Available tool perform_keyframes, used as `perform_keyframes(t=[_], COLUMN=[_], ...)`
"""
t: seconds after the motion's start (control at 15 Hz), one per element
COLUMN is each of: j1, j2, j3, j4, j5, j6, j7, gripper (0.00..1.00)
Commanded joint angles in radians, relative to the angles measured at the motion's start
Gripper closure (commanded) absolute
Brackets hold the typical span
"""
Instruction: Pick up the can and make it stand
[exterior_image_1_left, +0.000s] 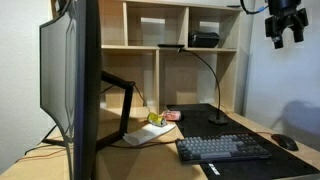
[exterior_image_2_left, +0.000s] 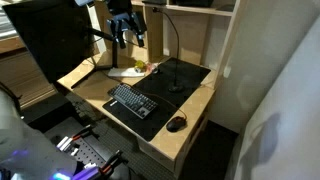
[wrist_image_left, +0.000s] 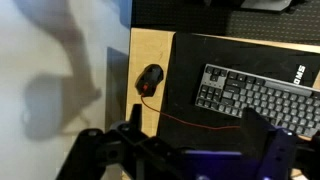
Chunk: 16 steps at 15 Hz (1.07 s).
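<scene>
1. Hand (exterior_image_1_left: 284, 36): held high above the desk (exterior_image_1_left: 140, 157), fingers spread wide apart with nothing between them, as the wrist view also shows.
2. Can (exterior_image_1_left: 155, 119): placed on the desk well below the hand and off to its side, near the monitor (exterior_image_1_left: 70, 80). It is apparently lying down, though too small for this to be certain. It is not shown in the wrist view, where only the mouse (wrist_image_left: 150, 78) and keyboard (wrist_image_left: 260, 95) are found beneath the hand.
3. Risk, approach: a long descent is required. The lamp (exterior_image_1_left: 212, 85) is judged close to the likely path, and its bent neck may be struck.
4. Risk, grasp: the round body may be rolled away if it is touched by one finger first. The red-pink object (exterior_image_1_left: 172, 116), just beside the can, may be pinched along with it.
5. Risk, grip: thin walls may be dented by too firm a closure, and the can may be dropped during turning if it is held too loosely.
6. Risk, release: if set down tilted, the can is likely to topple.
</scene>
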<state>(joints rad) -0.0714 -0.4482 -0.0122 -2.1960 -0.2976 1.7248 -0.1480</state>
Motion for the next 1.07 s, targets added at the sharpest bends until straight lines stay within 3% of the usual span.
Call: perform_keyframes(t=[0.0,0.33,0.4,0.93,1.0], j1=[0.016,0.016,0.033,0.24,0.222], j2=[0.001,0.001,-0.003,0.13,0.107], j3=[-0.013,-0.013,-0.011,0.224,0.201], j4=[0.002,0.002,-0.024,-0.032,-0.034], j5=[-0.005,-0.005,0.001,-0.023,-0.001], j6=[-0.004,-0.004,0.046,0.479,0.415], j7=[0.005,0.005,-0.017,0.102,0.103], gripper=[0.0,0.0,0.0,0.0,0.0])
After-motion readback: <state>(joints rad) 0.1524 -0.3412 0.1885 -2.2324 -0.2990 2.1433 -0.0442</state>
